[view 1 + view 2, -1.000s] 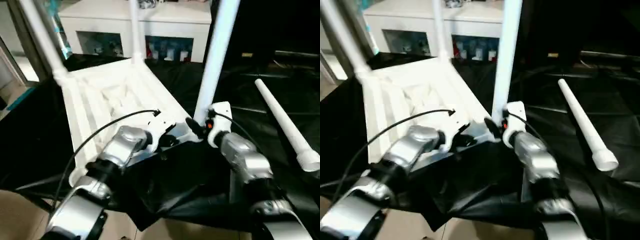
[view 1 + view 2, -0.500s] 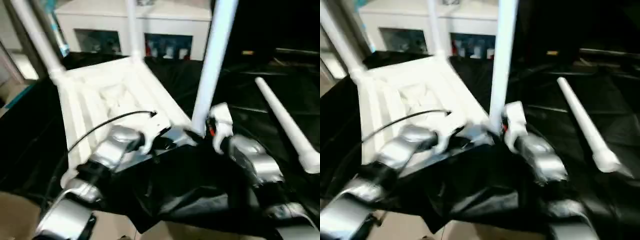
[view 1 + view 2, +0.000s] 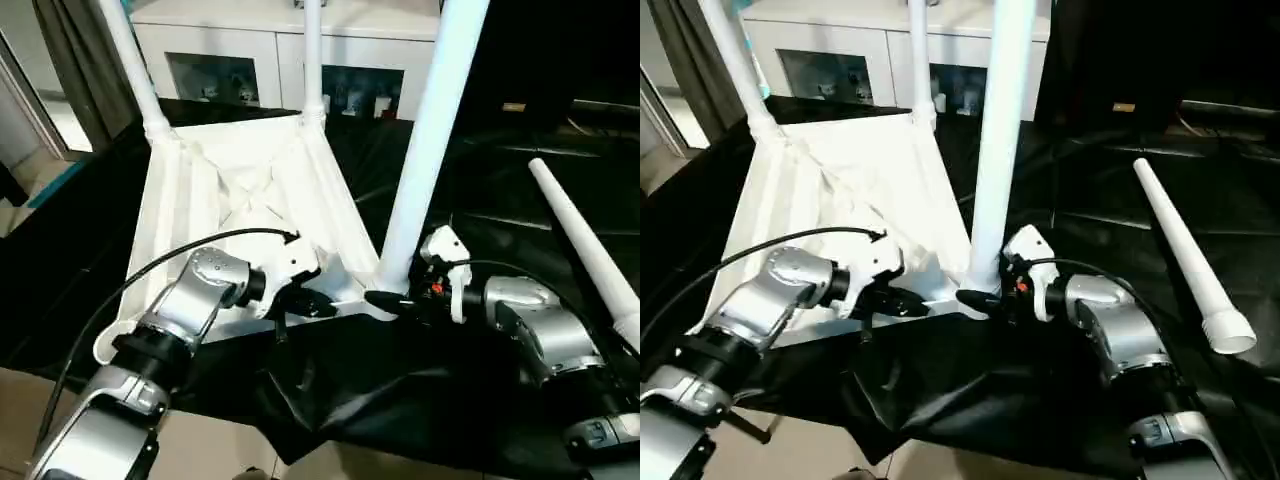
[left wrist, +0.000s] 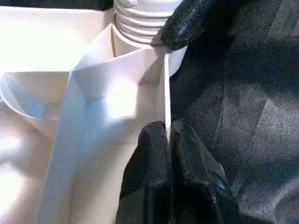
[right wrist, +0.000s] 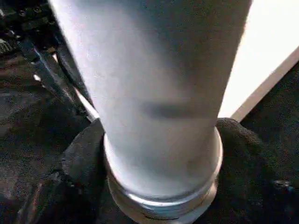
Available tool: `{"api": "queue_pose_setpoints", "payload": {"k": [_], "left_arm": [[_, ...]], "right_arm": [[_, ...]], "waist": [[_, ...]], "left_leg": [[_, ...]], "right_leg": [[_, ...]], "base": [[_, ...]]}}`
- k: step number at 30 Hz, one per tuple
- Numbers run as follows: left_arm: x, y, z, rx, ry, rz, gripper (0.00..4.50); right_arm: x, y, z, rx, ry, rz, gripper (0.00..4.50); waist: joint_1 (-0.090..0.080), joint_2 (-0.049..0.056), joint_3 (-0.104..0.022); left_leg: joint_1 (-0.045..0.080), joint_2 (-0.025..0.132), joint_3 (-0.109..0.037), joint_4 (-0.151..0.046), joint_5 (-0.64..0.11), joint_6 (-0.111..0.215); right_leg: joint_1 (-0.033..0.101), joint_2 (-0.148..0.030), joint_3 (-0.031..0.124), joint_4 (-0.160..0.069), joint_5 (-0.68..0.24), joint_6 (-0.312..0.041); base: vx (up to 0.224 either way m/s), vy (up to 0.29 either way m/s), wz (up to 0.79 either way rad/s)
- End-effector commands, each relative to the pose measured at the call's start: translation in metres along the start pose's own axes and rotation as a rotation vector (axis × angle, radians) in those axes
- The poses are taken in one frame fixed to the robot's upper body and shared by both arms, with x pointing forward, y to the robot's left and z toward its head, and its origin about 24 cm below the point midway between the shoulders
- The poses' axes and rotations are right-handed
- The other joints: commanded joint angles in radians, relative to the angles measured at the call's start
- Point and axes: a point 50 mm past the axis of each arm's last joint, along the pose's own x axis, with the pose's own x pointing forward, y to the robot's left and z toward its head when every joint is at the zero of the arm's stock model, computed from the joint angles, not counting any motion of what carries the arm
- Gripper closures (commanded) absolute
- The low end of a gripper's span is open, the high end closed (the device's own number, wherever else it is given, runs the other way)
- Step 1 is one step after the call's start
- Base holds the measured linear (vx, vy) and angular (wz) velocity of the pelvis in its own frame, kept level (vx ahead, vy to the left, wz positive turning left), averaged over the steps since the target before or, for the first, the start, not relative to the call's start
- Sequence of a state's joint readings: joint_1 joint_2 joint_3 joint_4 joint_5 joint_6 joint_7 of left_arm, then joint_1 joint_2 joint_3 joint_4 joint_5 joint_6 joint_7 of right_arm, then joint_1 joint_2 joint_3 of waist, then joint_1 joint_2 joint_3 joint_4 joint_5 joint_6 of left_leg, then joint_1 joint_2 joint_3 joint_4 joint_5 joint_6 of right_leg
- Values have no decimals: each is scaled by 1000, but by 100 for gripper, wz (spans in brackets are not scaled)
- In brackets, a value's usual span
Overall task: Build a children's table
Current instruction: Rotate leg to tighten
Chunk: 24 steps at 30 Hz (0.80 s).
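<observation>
The children's table lies upside down on black cloth, its ribbed white top (image 3: 240, 190) facing up. Two legs stand in the far corners (image 3: 130, 60) (image 3: 312, 60), and a third leg (image 3: 425, 150) stands in the near right socket. My left gripper (image 3: 318, 305) is shut on the top's thin near rim (image 4: 166, 93), close to that socket. At the base of the near right leg (image 5: 154, 93) my right gripper (image 3: 385, 297) has a black finger (image 5: 79, 163) pressed on each side. A loose leg (image 3: 585, 250) lies on the cloth to the right.
A white glass-door cabinet (image 3: 290, 40) stands just behind the table top. The black cloth (image 3: 400, 390) hangs in folds over the near edge, with pale floor below. A black cable (image 3: 200, 245) loops over my left forearm.
The head camera has shifted. My right forearm has swung lower and out to the right while its gripper stays at the leg's base. My left gripper keeps its hold on the rim.
</observation>
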<state>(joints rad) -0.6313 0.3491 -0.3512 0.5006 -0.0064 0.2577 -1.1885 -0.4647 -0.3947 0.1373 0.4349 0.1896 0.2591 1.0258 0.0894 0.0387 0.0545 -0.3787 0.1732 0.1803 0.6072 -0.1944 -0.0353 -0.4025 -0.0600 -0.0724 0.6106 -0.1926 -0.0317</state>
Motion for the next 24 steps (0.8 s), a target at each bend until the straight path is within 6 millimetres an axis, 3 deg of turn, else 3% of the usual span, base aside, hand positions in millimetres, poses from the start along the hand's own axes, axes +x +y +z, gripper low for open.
{"api": "queue_pose_setpoints", "payload": {"k": [1,2,8,11,13,15,19,21,24], "left_arm": [[3,-8,7,36,-26,-94,450],[3,-9,6,34,-30,-98,450],[9,-9,5,9,-39,-54,450],[21,2,6,-35,-29,89,450],[28,7,8,-60,-25,163,450],[34,10,11,-82,-27,211,450],[43,11,16,-117,-40,256,450],[54,11,20,-144,-38,294,450],[67,8,23,-136,-30,319,450]], "right_arm": [[-2,0,4,-1,-13,-1,139],[0,4,2,13,-19,25,158],[8,8,-4,66,-53,-22,171],[22,-1,-16,137,-61,-260,172],[29,-2,-21,179,-65,-338,173],[35,-1,-23,221,-77,-383,173],[46,3,-25,257,-77,-434,173],[60,5,-26,275,-58,-518,173],[77,11,-21,296,-86,-514,173]], "waist": [[-2,-14,-72],[-1,-15,-72],[-3,-14,-73],[-10,-13,-68],[-17,-18,-62],[-21,-15,-58],[-30,-17,-60],[-34,-9,-59],[-40,-10,-55]], "left_leg": [[11,61,-20,-62,-76,95],[11,61,-20,-62,-79,92],[11,61,-20,-63,-72,89],[14,57,-21,-66,-114,58],[17,54,-23,-72,-157,31],[26,55,-23,-74,-190,21],[20,53,-25,-75,-184,29],[23,53,-25,-76,-195,22],[29,50,-27,-78,-243,13]], "right_leg": [[61,-93,54,-64,-102,-228],[61,-93,54,-65,-112,-226],[58,-93,54,-64,-111,-222],[55,-95,54,-76,-187,-213],[58,-94,53,-88,-285,-181],[51,-96,54,-98,-354,-167],[56,-96,55,-98,-336,-164],[51,-95,55,-100,-347,-165],[49,-95,52,-111,-411,-154]], "base": [[0,0,0],[0,0,0],[0,0,0],[0,0,0],[0,0,0],[0,0,0],[0,0,0],[0,0,0],[0,0,0]]}}
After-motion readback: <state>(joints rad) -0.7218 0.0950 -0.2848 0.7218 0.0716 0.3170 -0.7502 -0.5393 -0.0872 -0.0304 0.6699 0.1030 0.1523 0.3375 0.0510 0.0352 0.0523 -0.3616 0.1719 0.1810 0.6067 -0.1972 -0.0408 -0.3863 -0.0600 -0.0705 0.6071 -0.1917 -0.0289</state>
